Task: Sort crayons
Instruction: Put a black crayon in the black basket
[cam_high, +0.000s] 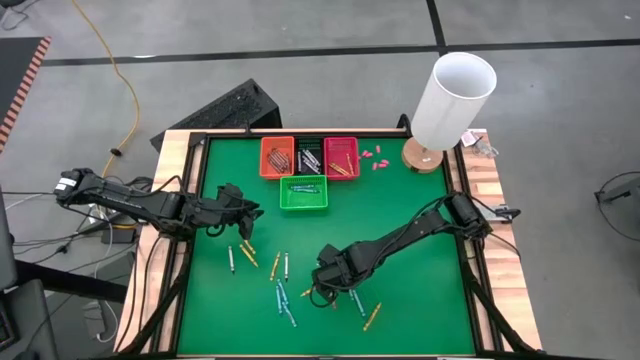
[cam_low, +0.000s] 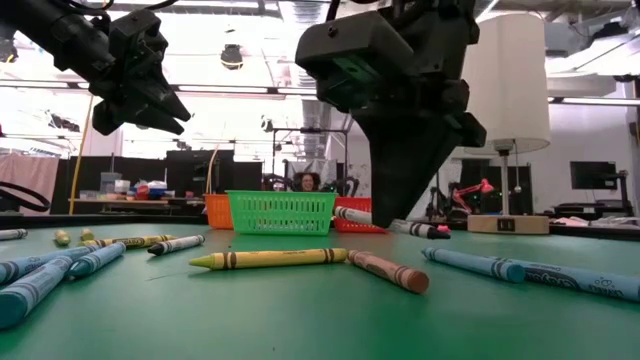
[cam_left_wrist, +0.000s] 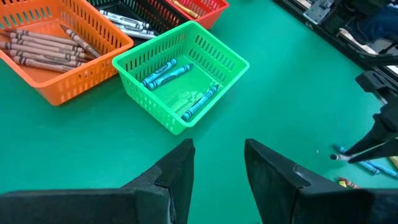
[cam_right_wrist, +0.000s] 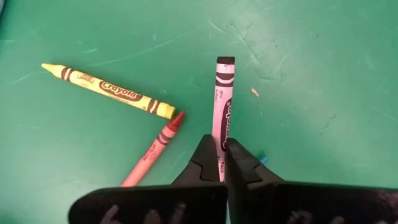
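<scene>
Pinching black crayon (cam_right_wrist: 222, 106) by its middle in right tool (cam_right_wrist: 222, 163), clenched; may pivot, slip free. Left tool (cam_left_wrist: 217, 177) released near green basket (cam_left_wrist: 231, 57).

Open green mat (cam_high: 420, 280) right of the scattered crayons (cam_high: 281, 285); baskets (cam_high: 303, 193) and lamp (cam_high: 450, 100) along the far edge.

My right gripper (cam_right_wrist: 217, 163) pinches 1 crayon (cam_right_wrist: 222, 106) near the table's (cam_high: 420, 300) middle, with 2 more crayons (cam_right_wrist: 124, 118) just beside it. 4 baskets (cam_high: 303, 178) sit toward the far edge, a lamp (cam_high: 450, 100) to their right. My left gripper (cam_left_wrist: 217, 177) hangs before the baskets, left of centre.
</scene>
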